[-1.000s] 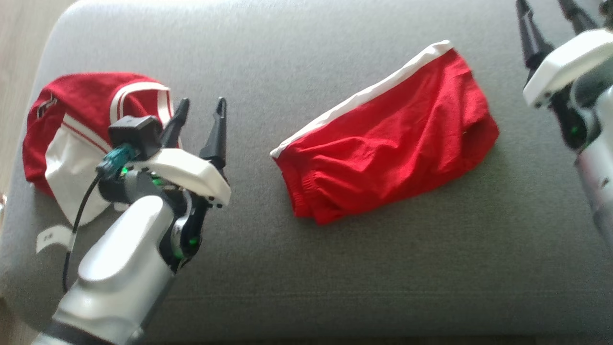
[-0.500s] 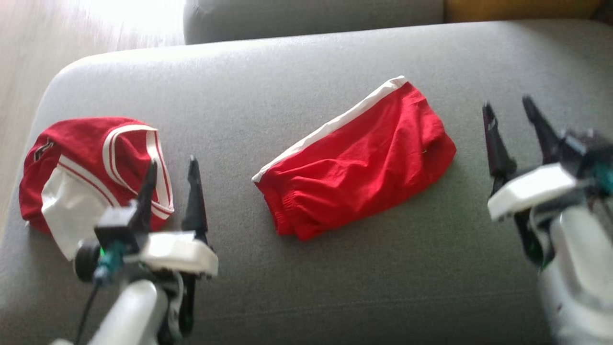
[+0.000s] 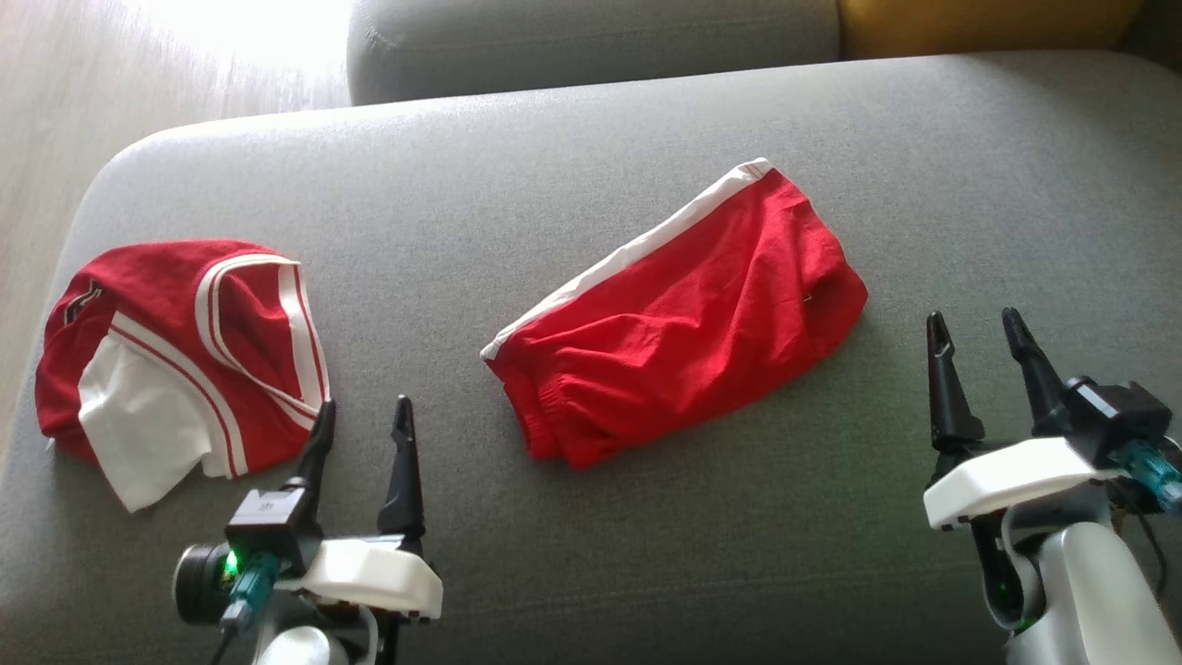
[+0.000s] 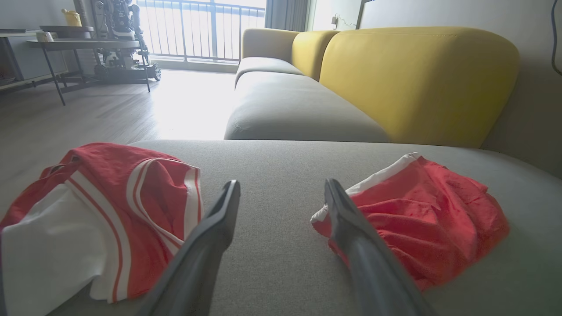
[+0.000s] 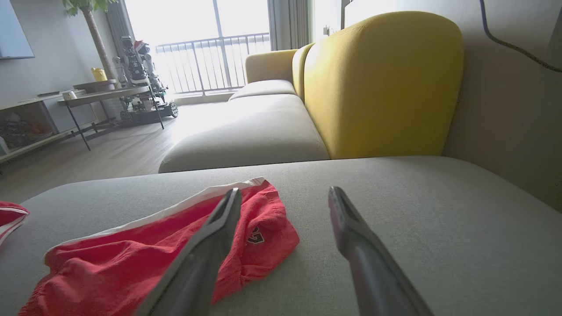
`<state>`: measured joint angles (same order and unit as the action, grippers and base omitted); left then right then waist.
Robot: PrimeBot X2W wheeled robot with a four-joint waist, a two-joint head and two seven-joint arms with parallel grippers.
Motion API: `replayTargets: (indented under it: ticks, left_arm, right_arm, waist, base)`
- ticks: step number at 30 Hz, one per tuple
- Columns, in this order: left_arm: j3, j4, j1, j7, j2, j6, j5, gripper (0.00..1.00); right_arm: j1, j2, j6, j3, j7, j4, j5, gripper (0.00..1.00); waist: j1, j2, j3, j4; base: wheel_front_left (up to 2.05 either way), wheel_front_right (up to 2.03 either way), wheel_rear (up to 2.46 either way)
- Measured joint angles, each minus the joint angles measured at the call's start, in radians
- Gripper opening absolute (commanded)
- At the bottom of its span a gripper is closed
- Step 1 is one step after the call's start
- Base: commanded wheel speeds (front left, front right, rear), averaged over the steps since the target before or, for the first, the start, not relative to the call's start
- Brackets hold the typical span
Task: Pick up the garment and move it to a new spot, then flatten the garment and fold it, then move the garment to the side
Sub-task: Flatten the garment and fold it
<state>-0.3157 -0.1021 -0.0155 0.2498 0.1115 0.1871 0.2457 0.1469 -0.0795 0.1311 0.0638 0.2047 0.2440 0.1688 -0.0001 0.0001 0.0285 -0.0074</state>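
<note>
Both hands are empty & spread wide. The left hand (image 3: pixel 363 406) sits near-left of the red shorts (image 3: pixel 683 314), and the right hand (image 3: pixel 974 319) sits just off their right end, a bit nearer us. Neither touches cloth. The shorts lie bunched & doubled over on the grey cushion (image 3: pixel 591 554), w/ the white stripe along their far edge & the gathered waistband at their near-left end. A red-and-white garment (image 3: pixel 175 342) lies well left of the shorts, apart from them. We can't say for sure which piece the task means. Since the hands flank the shorts, we judge those are the target & the pick-up isn't begun yet.

How we'd do the grab well:

- **Two ends:** Take the ends, not the middle. The left hand goes to the waistband corner & the right hand to the right end, where the right wrist view shows a small dark print. That way the cloth hangs spread rather than balled up.
- **Approach:** Come in low, w/ one finger sliding under the edge & the other over it. The cushion is soft & should give a little, so we can press in slightly w/o snagging.
- **Layers:** The shorts are folded on themselves, so we pinch all layers at each end, or half will drop back.
- **Lift & carry:** Close both hands together & lift evenly, w/ light tension btw them. We carry away from the second garment so nothing drags across it.
</note>
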Motion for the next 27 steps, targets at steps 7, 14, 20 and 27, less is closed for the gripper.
replayTargets:
  ticks: [7, 14, 20, 27]
  left_arm:
    - [0.024, -0.012, 0.007, 0.0, -0.031, -0.052, -0.044, 1.0]
    - [0.028, -0.037, 0.049, 0.0, -0.051, -0.087, -0.068, 1.0]
    - [0.009, -0.06, 0.082, 0.0, -0.056, -0.101, -0.069, 1.0]
    - [0.001, -0.065, 0.109, 0.0, -0.059, -0.102, -0.077, 1.0]
  right_arm:
    - [0.01, 0.016, 0.0, 0.02, -0.06, 0.017, 0.044, 1.0]
    - [0.126, 0.024, 0.0, 0.086, -0.167, 0.16, 0.197, 1.0]
    - [0.267, 0.023, 0.0, 0.087, -0.202, 0.323, 0.359, 1.0]
    - [0.367, 0.023, 0.0, 0.098, -0.205, 0.5, 0.43, 1.0]
  waist:
    - [0.0, 0.0, 0.025, 0.018]
    - [0.0, 0.0, 0.081, 0.065]
    - [0.0, 0.0, 0.132, 0.122]
    - [0.0001, 0.0, 0.172, 0.18]
  base:
    - [0.0, 0.0, 0.0]
    - [0.0, 0.0, 0.0]
    - [0.0, 0.0, 0.0]
    - [0.0, 0.0, 0.0]
